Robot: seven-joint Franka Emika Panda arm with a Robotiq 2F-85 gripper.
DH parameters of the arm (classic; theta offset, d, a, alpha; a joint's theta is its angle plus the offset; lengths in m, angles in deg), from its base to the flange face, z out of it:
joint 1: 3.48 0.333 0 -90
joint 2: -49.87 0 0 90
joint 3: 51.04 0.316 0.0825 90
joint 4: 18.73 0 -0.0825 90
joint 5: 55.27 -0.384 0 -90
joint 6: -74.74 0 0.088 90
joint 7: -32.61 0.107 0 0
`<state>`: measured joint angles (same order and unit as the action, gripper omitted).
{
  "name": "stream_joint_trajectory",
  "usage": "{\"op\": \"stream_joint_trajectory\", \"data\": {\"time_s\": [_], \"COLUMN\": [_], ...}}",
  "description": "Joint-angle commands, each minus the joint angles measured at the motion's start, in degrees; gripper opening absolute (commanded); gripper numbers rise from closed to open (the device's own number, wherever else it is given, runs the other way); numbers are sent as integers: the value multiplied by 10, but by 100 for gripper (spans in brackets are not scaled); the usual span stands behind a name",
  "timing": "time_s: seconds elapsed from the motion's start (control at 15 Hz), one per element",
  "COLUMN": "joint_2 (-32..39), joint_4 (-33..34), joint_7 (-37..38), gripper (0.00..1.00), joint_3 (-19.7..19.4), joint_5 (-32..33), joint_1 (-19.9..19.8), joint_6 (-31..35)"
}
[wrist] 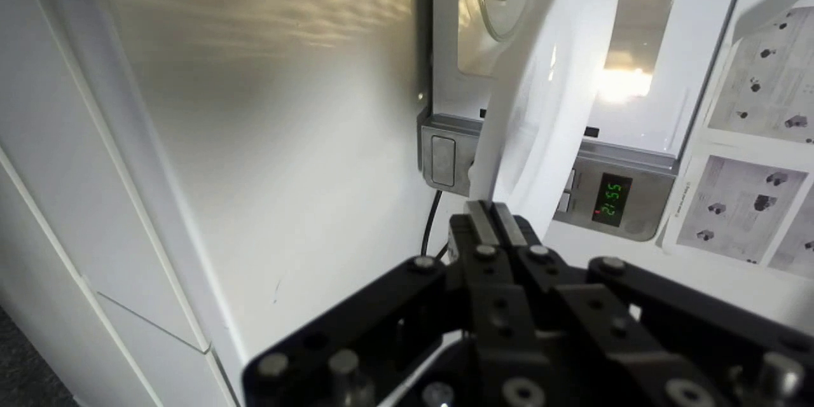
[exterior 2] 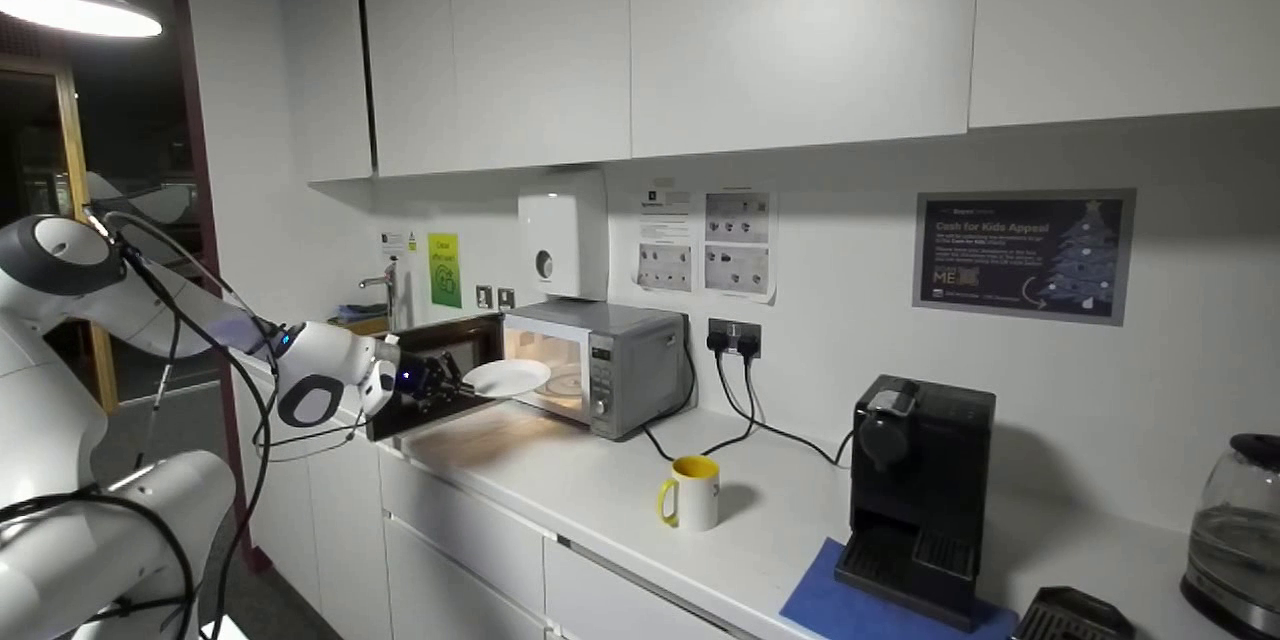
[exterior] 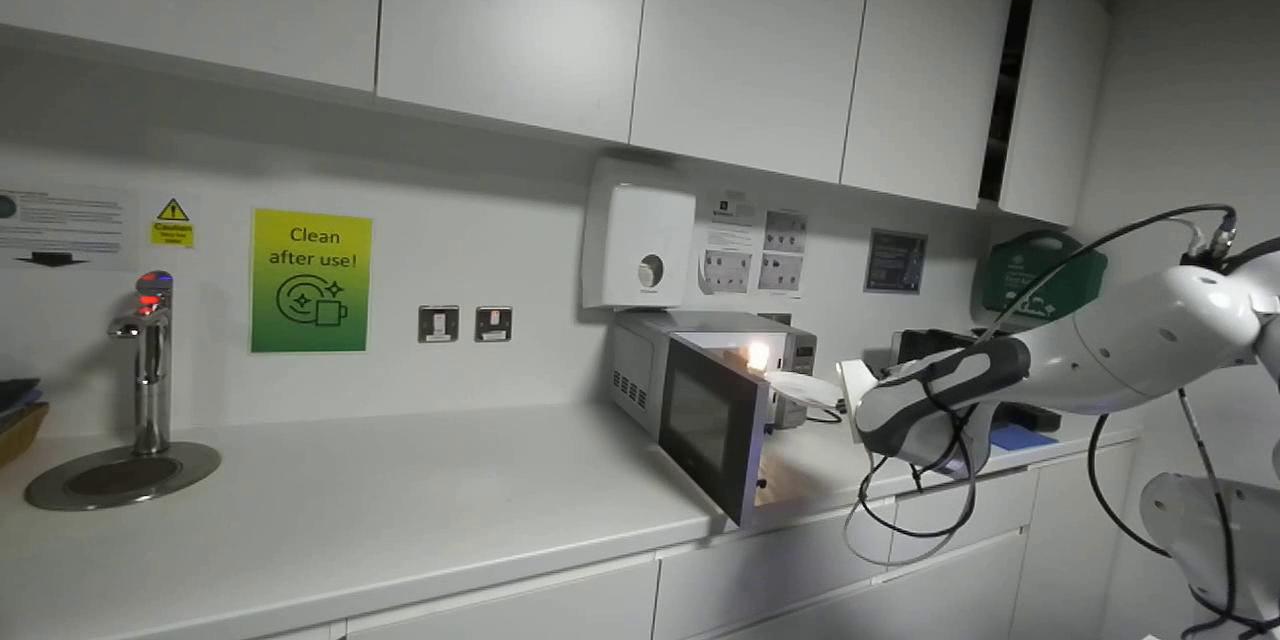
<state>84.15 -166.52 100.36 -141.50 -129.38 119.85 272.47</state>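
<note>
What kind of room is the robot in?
It looks like a kitchen, probably one that lots of people share: there's a microwave, a black coffee machine and a sign saying "Clean after use!"

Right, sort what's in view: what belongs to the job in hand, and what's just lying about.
In the job:
White plate, edge in the gripper
Likely the open microwave, just ahead

Just lying about:
Yellow-handled mug
Black coffee machine
Glass jug
</note>
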Motion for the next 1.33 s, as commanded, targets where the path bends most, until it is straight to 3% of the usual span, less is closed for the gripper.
{"op": "stream_joint_trajectory", "data": {"time_s": [0.0, 0.07, 0.87, 1.27], "joint_2": [28, -3, -6, 8], "joint_4": [-20, -1, -9, -40], "joint_7": [6, -31, -43, -28], "gripper": [1, 2, 1, 1], "joint_3": [-10, 8, 22, 0], "joint_5": [-15, -32, -55, -75], "joint_1": [14, -2, -10, 3], "joint_6": [12, 12, 15, 8]}}
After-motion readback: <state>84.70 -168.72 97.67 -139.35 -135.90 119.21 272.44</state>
